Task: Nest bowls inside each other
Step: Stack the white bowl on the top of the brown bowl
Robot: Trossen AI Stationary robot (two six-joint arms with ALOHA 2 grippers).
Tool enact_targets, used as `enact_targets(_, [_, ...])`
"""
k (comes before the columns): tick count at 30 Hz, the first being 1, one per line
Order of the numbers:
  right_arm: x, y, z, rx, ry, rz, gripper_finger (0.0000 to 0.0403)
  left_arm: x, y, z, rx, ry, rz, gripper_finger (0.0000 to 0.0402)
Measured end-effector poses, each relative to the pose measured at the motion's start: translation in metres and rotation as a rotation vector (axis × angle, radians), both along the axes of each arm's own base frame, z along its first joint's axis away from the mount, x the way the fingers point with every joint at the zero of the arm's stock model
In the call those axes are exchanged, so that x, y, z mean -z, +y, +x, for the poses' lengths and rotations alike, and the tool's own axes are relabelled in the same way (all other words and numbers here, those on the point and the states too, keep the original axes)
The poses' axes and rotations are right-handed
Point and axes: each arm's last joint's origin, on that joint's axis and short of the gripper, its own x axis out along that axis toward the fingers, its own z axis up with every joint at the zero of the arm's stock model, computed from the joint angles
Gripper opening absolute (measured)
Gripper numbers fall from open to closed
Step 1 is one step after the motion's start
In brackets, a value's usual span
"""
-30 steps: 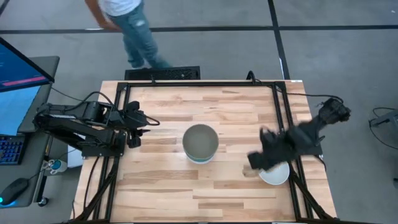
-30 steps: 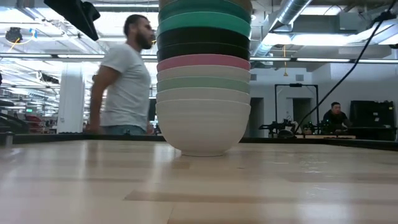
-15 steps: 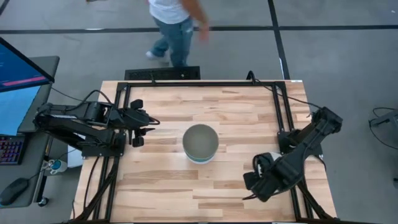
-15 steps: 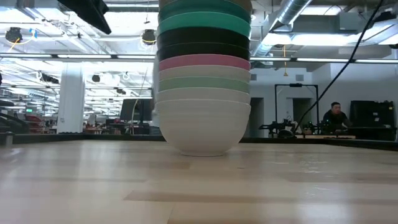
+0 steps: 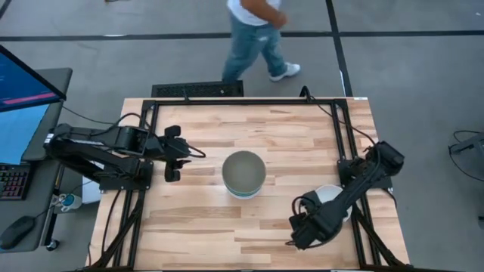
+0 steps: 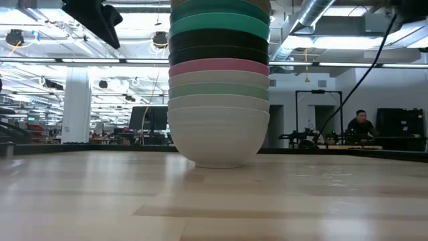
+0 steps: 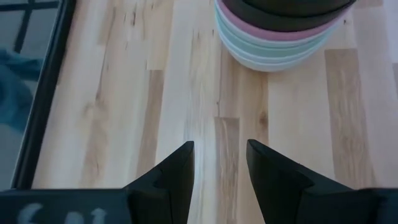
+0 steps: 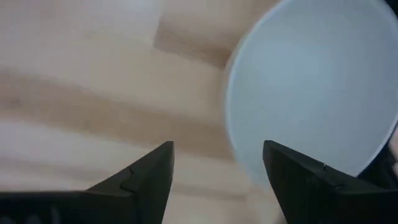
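Note:
A tall stack of nested bowls point(image 5: 243, 174) stands on its white bottom bowl at the table's middle. In the low view the stack point(image 6: 219, 87) shows teal, black, pink, off-white and sage layers. A single white bowl point(image 5: 327, 195) sits upright on the table near the right edge, partly under the right arm; it fills the right part of the right wrist view point(image 8: 317, 87). My right gripper point(image 5: 296, 234) hovers open, to the near-left of that bowl point(image 8: 217, 168). My left gripper point(image 5: 172, 153) is open, left of the stack point(image 7: 221, 165).
A black metal frame point(image 5: 242, 101) borders the table on its far, left and right sides. A person point(image 5: 257, 34) walks on the floor beyond the far edge. Bare wood point(image 5: 197, 227) lies along the near-left part of the table.
My right gripper has swung from over the white bowl toward the near edge and the left, ending beside the bowl. My left gripper has moved a little right, toward the stack. The person has walked from left to right behind the table.

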Motion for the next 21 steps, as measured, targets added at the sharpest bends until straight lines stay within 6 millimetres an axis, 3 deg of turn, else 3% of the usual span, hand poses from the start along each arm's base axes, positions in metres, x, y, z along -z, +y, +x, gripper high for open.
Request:
enact_targets(10, [0.018, -0.018, -0.006, -0.009, 0.044, -0.029, 0.0270, 0.007, -0.001, 0.006, 0.019, 0.054, -0.012, 0.0139])
enact_targets(15, [0.035, -0.018, -0.008, -0.008, 0.026, 0.041, 0.0270, 0.007, -0.001, 0.006, 0.018, 0.054, -0.013, 0.0139])
enact_targets(21, [0.038, -0.019, -0.006, -0.009, 0.019, 0.048, 0.0270, 0.007, -0.001, 0.006, 0.019, 0.054, -0.011, 0.0139])
